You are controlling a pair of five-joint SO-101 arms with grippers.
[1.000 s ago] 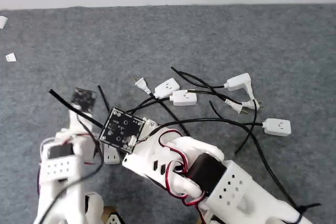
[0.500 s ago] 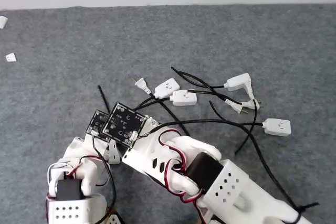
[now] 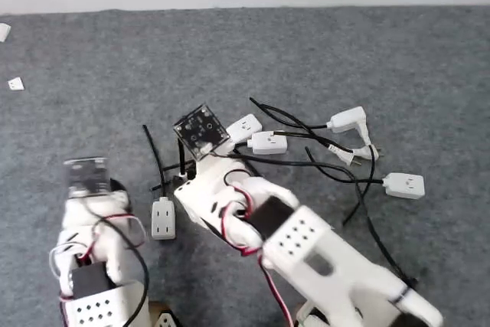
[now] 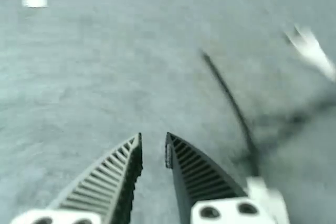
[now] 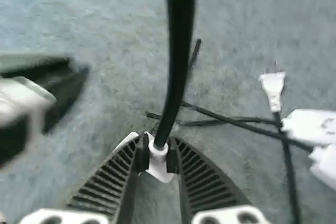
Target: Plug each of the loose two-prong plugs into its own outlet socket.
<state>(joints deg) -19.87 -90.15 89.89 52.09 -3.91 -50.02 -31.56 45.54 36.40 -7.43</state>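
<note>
Three white sockets (image 3: 162, 218) (image 3: 243, 126) (image 3: 268, 142) (image 3: 403, 185) lie near the right tool (image 5: 156, 142), which clamps a white cord end (image 5: 157, 157). The left tool (image 4: 153, 140) nearby is narrowly parted.

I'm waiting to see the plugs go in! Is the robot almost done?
Not yet. Done: one plug so far. The upper-right socket looks filled in the high view, and the far-right socket shows empty slots. In hand: the right hand pinches a white cable end whose prongs are hidden. The left hand is open and empty. Left: the held plug and the three loose plugs lying on the carpet.
</note>
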